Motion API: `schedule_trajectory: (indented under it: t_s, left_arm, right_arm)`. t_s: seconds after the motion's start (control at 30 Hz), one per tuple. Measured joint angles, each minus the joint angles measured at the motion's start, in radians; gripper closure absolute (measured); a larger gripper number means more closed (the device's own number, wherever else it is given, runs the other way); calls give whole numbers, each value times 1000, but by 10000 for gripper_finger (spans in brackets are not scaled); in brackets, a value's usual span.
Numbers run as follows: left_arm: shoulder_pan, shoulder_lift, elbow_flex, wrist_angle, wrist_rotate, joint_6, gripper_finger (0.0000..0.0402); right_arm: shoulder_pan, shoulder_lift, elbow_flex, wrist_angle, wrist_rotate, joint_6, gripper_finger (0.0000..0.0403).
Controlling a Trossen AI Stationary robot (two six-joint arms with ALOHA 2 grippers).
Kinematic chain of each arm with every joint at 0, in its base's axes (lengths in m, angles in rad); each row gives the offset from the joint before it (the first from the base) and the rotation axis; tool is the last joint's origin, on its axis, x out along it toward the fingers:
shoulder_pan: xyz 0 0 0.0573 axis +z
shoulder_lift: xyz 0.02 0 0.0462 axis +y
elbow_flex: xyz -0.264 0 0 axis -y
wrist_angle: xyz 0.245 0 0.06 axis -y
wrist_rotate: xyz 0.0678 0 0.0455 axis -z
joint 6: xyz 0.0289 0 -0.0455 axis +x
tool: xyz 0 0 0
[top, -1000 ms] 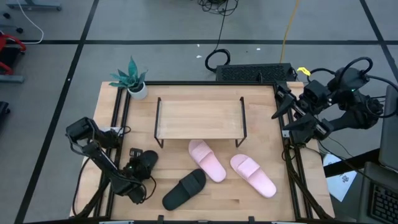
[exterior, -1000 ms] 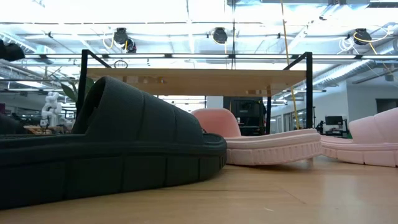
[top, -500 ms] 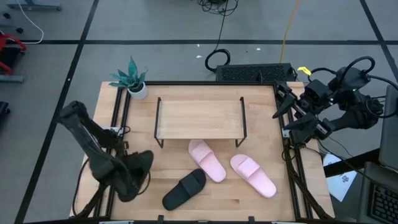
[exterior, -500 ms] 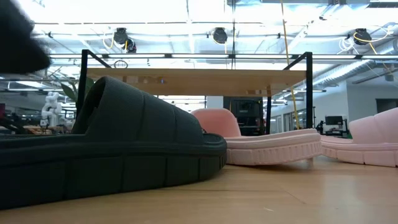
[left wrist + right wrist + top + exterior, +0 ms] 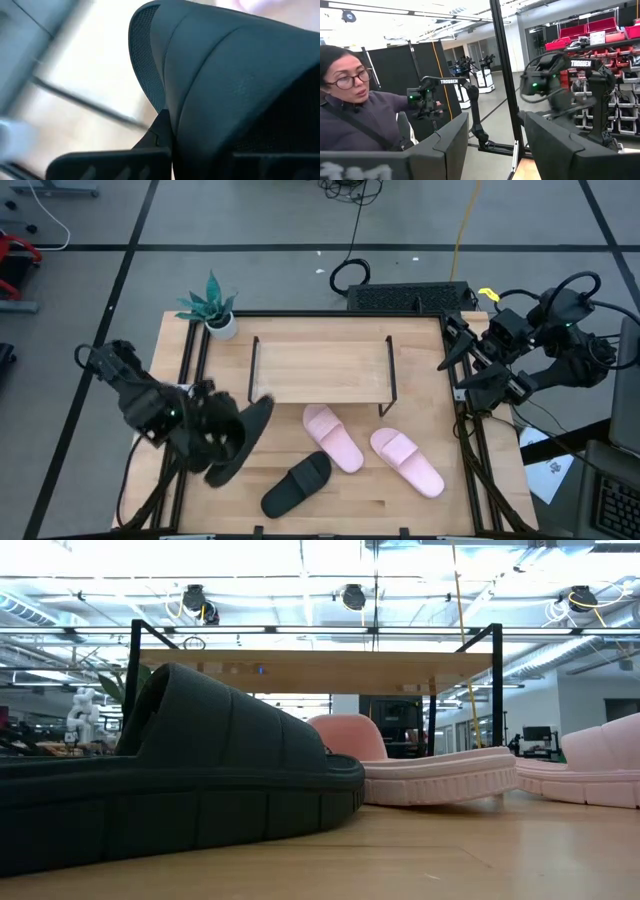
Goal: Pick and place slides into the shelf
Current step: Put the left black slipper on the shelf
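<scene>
Now your left tool (image 5: 222,442) is clamped shut on one black slide (image 5: 240,442), lifted off the desk (image 5: 420,380) just in front of the shelf's (image 5: 320,370) left corner. Your right tool (image 5: 462,365) waits with fingers apart, right of the shelf. The shelf holds nothing yet; the other black slide (image 5: 297,483) and both pink slides (image 5: 333,438) lie in front of it.

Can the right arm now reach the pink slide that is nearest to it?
Probably yes. The right gripper is open and empty at the table's right edge, and nothing lies between it and the pink slide.
</scene>
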Motion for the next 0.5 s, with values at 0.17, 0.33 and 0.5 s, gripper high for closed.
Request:
schedule_trajectory:
  t_s: [0.17, 0.33, 0.5]
  left_arm:
    - [209, 50, 77, 37, -204, 341, 401]
    - [443, 181, 126, 134, -114, 744, 401]
    - [606, 320, 129, 79, -109, 827, 401]
  right_arm:
    - [0, -4, 0, 1, 0, -1, 220]
    - [0, -3, 0, 0, 0, -23, 220]
    - [0, -4, 0, -22, 0, -23, 220]
